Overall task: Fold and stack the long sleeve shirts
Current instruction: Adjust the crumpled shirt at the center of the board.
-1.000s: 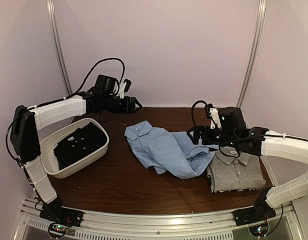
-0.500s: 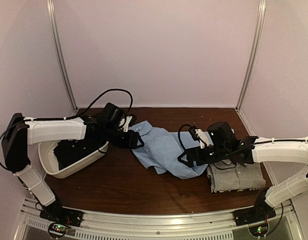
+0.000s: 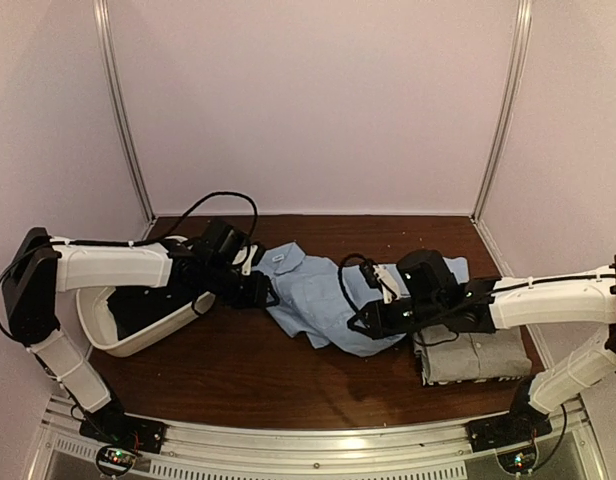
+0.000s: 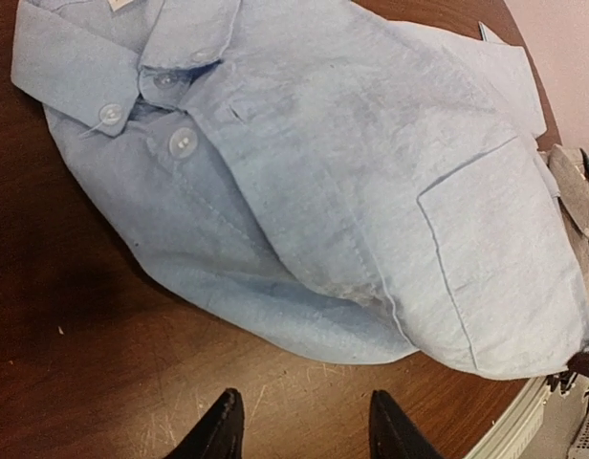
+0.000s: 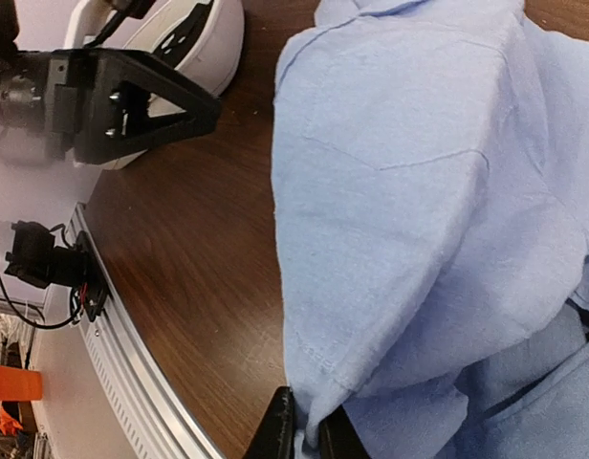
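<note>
A light blue long sleeve shirt [image 3: 313, 290] lies crumpled in the middle of the table, collar to the far left. In the left wrist view its buttoned collar [image 4: 170, 81] and chest pocket [image 4: 505, 258] show. My left gripper [image 4: 304, 426] stands open over bare wood, just short of the shirt's near edge, with nothing between its fingers. My right gripper [image 5: 309, 432] is shut on the light blue shirt's [image 5: 419, 191] near hem. The grey shirt [image 3: 478, 355] lies folded at the right, partly under my right arm.
A white basket [image 3: 108, 335] with a dark garment inside sits at the left, under my left arm. The table's metal front rail [image 5: 132, 354] runs close to my right gripper. Frame posts stand at the back corners.
Both arms came down from above and moved in to the blue shirt. The right gripper went from open to shut on its hem. The left gripper's jaws narrowed but remain apart.
</note>
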You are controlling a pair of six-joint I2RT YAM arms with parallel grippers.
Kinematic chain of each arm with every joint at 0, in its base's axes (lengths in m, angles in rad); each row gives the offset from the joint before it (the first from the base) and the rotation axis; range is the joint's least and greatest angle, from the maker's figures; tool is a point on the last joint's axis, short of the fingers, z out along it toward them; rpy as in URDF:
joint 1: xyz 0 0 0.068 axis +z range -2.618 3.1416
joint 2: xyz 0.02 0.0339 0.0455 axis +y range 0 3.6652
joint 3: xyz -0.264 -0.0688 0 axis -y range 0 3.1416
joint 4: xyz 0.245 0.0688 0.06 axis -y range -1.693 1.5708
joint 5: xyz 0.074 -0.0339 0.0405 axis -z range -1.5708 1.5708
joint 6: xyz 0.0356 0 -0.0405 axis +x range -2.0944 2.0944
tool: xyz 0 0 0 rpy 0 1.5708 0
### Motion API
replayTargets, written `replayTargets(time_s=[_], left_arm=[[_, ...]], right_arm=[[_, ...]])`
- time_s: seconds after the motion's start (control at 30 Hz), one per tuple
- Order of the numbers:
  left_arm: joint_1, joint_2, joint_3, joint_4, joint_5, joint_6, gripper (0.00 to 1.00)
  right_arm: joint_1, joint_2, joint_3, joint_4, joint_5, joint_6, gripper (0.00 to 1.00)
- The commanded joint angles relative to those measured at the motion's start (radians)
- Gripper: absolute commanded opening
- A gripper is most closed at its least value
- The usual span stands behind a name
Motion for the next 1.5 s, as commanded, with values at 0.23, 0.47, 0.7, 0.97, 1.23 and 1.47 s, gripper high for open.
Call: replayTargets(time_s=[0.23,0.47,0.7,0.97,1.23,1.47], left_arm=[[0.05,-0.083,-0.013,-0.015,-0.053,-0.043,0.44],[0.08,-0.134,-0.044,-0.03,-0.012,-0.033,0.53],[0.038,-0.145,-0.02,-0.014,0.055,-0.003,0.61],[-0.077,-0.067,0.108,-0.085,-0.066,0.025,0.65],[-0.208,0.079,0.338,-0.159,-0.23,0.088,0.64],[-0.338,0.335,0.656,-0.249,-0.297,0.197,0.64]], right_arm=[[0.169,0.274,0.272,0.205,0.023,0.066,0.07],[0.196,0.453,0.424,0.23,-0.01,0.069,0.47],[0.166,0.287,0.382,0.08,0.173,-0.011,0.84],[0.034,0.092,0.253,-0.005,0.266,-0.02,0.92],[-0.133,0.016,0.148,-0.085,0.325,0.043,0.93],[-0.246,-0.088,0.03,-0.104,0.319,0.078,0.93]])
